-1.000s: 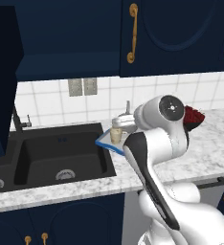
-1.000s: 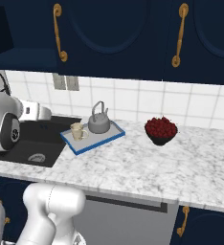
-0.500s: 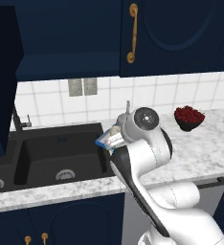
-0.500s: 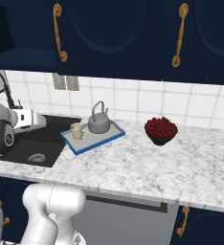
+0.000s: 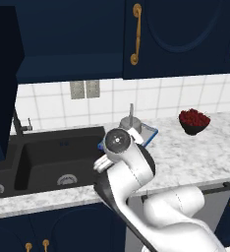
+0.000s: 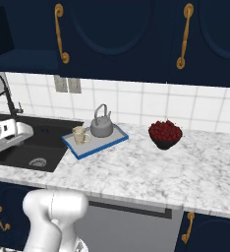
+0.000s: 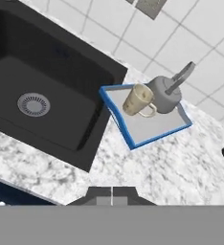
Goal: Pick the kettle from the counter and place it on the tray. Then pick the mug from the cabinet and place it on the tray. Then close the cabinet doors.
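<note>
The kettle [image 6: 101,128] and mug [image 6: 79,134] stand upright, side by side on the tray [image 6: 118,138], beside the sink [image 7: 42,100] on the counter [image 6: 151,170]. The mug's handle (hand view) points to the lower right. The gripper's [image 7: 112,194] tips look closed together, holding nothing.

The grey kettle [image 6: 101,128] and beige mug [image 6: 79,134] stand upright, side by side, on the blue-rimmed tray [image 6: 118,139] on the marble surface [image 6: 136,170].
</note>
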